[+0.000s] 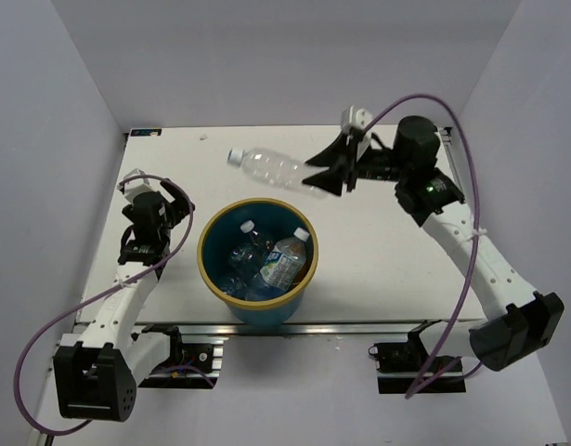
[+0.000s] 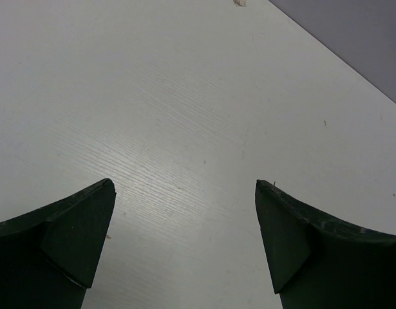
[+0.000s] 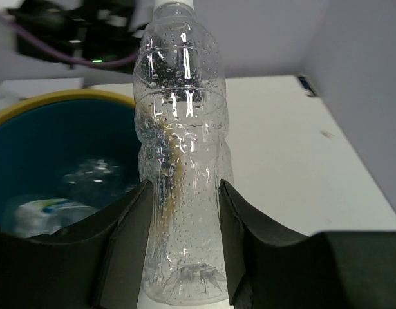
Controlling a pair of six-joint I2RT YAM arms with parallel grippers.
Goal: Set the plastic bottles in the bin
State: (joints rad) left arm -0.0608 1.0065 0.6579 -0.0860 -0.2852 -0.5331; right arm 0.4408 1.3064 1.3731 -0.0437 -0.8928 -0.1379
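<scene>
Top view: the right tool (image 1: 315,175) is clamped on the lower body of a clear unlabelled bottle (image 1: 266,167), held sideways just beyond the far rim of the bin (image 1: 266,311). This looks like the carrying step. Next it should swing nearer, over the opening, then let go. Other bottles (image 1: 283,260) lie inside.

Left wrist: the left tool (image 2: 185,206) is spread apart above the grained white worktop (image 2: 185,96).

Right wrist: the bottle is thin ribbed plastic, beaded with droplets.

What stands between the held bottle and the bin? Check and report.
Nothing visible. The right gripper holds the bottle beyond the bin's far rim, with only table between them. The bottles already inside leave most of the bin's mouth free.
</scene>
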